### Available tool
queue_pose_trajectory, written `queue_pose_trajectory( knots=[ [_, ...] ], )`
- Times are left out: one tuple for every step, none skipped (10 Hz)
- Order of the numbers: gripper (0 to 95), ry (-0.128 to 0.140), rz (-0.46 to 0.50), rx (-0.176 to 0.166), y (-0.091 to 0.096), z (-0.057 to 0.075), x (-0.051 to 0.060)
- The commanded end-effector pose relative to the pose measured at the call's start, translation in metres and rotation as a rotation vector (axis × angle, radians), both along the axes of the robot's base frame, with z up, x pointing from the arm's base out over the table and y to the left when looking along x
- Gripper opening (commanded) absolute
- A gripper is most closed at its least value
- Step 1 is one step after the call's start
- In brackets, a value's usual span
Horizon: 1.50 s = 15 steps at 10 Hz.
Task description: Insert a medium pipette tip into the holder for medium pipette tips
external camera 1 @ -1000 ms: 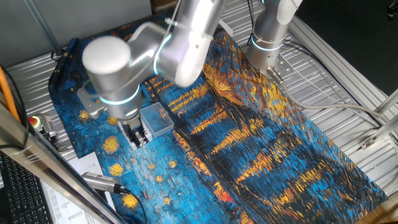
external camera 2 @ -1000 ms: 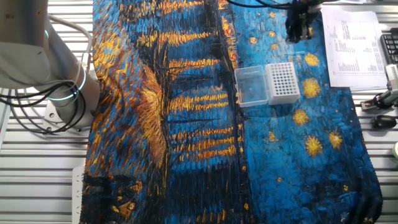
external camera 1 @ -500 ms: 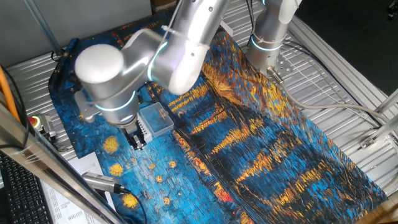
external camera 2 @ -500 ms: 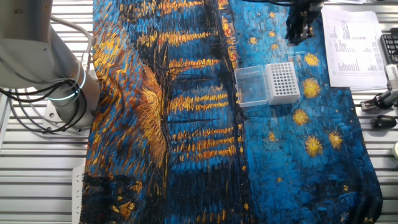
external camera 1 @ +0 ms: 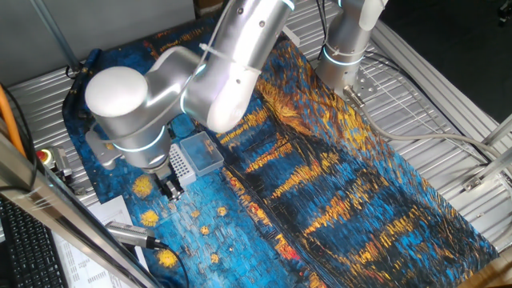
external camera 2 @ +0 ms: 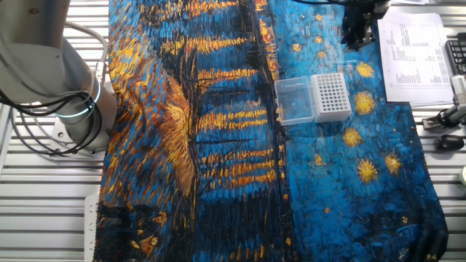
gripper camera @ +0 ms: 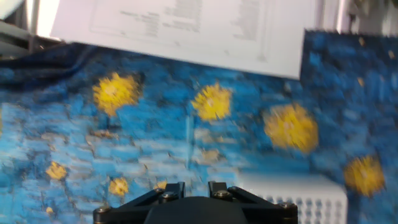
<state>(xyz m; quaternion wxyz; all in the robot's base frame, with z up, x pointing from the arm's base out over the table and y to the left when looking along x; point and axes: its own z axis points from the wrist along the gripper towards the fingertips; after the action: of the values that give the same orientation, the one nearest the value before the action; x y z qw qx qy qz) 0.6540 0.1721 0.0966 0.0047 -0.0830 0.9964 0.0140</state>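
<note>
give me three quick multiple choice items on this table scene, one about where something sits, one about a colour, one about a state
1. The clear plastic box sits:
A. stacked on the holder
B. beside the holder, touching it
C. on the printed paper

2. The body of the holder for medium pipette tips is:
A. white
B. red
C. black

3. The gripper is:
A. pressed into the holder's holes
B. inside the clear box
C. off to one side of the holder, above the cloth

Answers:
1 B, the two stand side by side on the cloth.
2 A, white sides and top with dark holes.
3 C, the other fixed view shows it apart from the holder.
</note>
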Motion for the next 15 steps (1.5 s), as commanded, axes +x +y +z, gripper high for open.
queue_pose_trajectory(
  knots=[
    [19.0,-0.019,-0.067,-0.005,0.004,-0.016,0.007],
    [19.0,-0.014,-0.072,-0.006,0.005,-0.019,0.009],
    [19.0,-0.013,-0.078,-0.007,0.006,-0.021,0.011],
    [19.0,0.005,-0.073,-0.006,0.007,-0.017,0.011],
    [19.0,0.034,-0.062,-0.006,0.007,-0.017,0.011],
    [19.0,0.047,-0.042,-0.008,0.007,-0.017,0.011],
    [19.0,0.052,-0.033,-0.008,0.007,-0.017,0.011],
    [19.0,0.047,-0.035,-0.007,0.007,-0.017,0.011],
    [19.0,0.014,-0.047,0.001,0.007,-0.017,0.011],
    [19.0,-0.005,-0.059,0.004,0.010,-0.023,0.019],
    [19.0,-0.013,-0.070,0.005,0.013,-0.029,0.028],
    [19.0,-0.024,-0.074,0.005,0.015,-0.033,0.029],
    [19.0,-0.034,-0.081,0.009,0.015,-0.037,0.029],
    [19.0,-0.047,-0.087,0.011,0.015,-0.041,0.029],
    [19.0,-0.051,-0.090,0.011,0.015,-0.045,0.028]
  ],
)
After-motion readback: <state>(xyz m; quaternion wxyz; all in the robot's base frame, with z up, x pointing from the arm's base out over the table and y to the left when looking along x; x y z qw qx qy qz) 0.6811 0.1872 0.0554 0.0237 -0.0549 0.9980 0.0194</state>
